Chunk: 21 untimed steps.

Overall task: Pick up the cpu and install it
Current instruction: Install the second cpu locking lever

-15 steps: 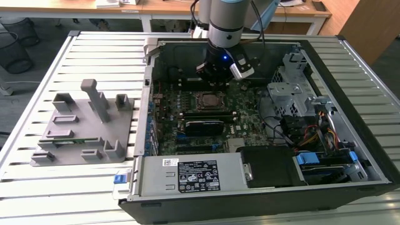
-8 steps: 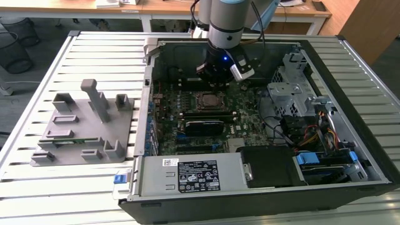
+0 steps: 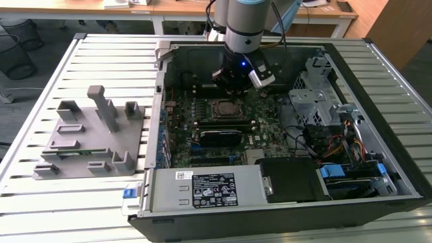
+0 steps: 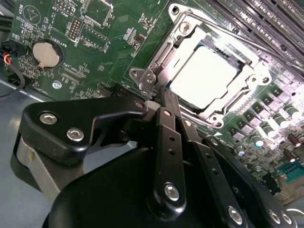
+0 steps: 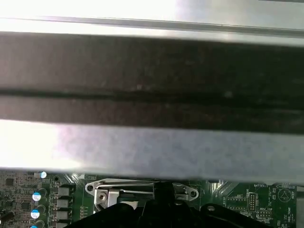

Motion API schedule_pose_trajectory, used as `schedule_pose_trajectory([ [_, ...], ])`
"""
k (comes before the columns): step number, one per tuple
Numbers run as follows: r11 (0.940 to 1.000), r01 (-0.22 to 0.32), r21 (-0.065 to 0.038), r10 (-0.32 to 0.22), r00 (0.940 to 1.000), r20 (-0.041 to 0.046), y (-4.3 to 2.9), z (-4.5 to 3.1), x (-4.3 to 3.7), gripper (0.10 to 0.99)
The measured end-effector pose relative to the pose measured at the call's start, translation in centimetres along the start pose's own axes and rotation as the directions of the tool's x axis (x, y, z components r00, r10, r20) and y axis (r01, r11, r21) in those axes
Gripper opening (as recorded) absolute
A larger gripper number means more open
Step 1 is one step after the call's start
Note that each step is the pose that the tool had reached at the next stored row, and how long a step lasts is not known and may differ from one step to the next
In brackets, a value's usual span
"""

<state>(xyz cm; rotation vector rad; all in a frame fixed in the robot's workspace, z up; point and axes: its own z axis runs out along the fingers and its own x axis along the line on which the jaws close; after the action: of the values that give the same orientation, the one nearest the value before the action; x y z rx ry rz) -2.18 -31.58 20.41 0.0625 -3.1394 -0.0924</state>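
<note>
Nearest the lens in the second wrist view is the gripper (image 4: pixel 164 97), black linkages w/ silver screws; the fingers appear drawn together to a narrow tip, nothing seen clamped between them, tip resting at or just above the socket frame's edge — contact can't be confirmed. Just beyond the tip the cpu (image 4: pixel 204 76) is seen already lying in the socket (image 4: pixel 183 28), silvery top up, square w/ the metal frame around it. Handling, as judged: light, stiff, flat, smooth lid so prob. slippery; contacts underneath likely fragile, so it would best be taken by two opposite edges, kept level, never pressed on the face. Beside the socket, on the motherboard (image 4: pixel 109 45), a round coin battery (image 4: pixel 47 54) sits well apart from the cpu; small capacitors (image 4: pixel 266 130) stand near the socket's other side. In the exterior view the gripper (image 3: pixel 235 90) hangs just over the socket area inside the open pc case (image 3: pixel 284 215); a black heatsink block (image 3: pixel 219 137) lies past the socket toward the power supply (image 3: pixel 209 190). The case lies on a slatted white table (image 3: pixel 101 61), w/ a grey parts fixture (image 3: pixel 91 136) well apart from the socket, on the exterior view's left. Farther off, wooden desks (image 3: pixel 74 7) and a wire bin (image 3: pixel 13 53) are seen.
</note>
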Motion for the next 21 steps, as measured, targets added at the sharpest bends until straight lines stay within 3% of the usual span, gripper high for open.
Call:
schedule_pose_trajectory([
  [15, 1.0000, 0.000, 0.000, 0.000, 1.0000, 0.0001, -0.75, -0.07, 0.04, 0.106],
  [21, 1.0000, 0.000, -0.001, 0.000, 1.0000, 0.0001, -0.69, -1.12, 0.04, 0.106],
])
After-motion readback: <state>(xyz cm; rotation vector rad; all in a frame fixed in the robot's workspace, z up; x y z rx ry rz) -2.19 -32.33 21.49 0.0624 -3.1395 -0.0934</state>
